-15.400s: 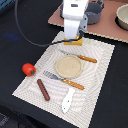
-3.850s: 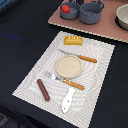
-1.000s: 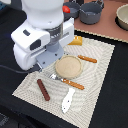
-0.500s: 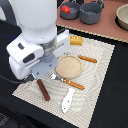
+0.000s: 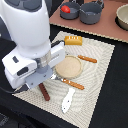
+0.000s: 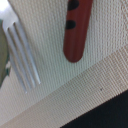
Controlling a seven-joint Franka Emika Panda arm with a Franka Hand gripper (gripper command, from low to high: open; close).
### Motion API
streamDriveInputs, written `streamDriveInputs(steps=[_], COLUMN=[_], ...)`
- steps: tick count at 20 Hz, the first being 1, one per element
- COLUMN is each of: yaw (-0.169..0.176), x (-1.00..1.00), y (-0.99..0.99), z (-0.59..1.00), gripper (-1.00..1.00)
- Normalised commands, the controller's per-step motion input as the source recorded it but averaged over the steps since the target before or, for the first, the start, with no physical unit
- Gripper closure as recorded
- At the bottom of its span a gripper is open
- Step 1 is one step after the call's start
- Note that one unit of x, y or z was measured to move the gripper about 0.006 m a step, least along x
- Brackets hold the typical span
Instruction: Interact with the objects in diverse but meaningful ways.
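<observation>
- Directly beneath the pincer: brown sausage [image 6: 77, 30], lying flat on the woven placemat [image 5: 102, 70]. Fingers not visible in either view, so whether they stand apart or together cannot be told.
- Step, judged: descent toward the sausage for a pick; next move calls for centring over it and closing across its width.
- Just beside the sausage: fork [image 6: 22, 57], a likely snag.
- Beyond: tan round plate [image 5: 68, 66], orange-handled knife [image 5: 87, 59], bread loaf [image 5: 73, 40].
- Far off: two pots [image 5: 92, 12], tomato [image 5: 65, 8] in one.
</observation>
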Motion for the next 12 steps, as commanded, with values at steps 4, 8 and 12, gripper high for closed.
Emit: streamDriveInputs(steps=[4, 8, 12], yaw=[-0.013, -0.014, -0.014], x=[0.0, 0.0, 0.03], y=[-0.34, -0.31, -0.27], z=[-0.29, -0.28, -0.24], gripper=[-1.0, -1.0, -1.0])
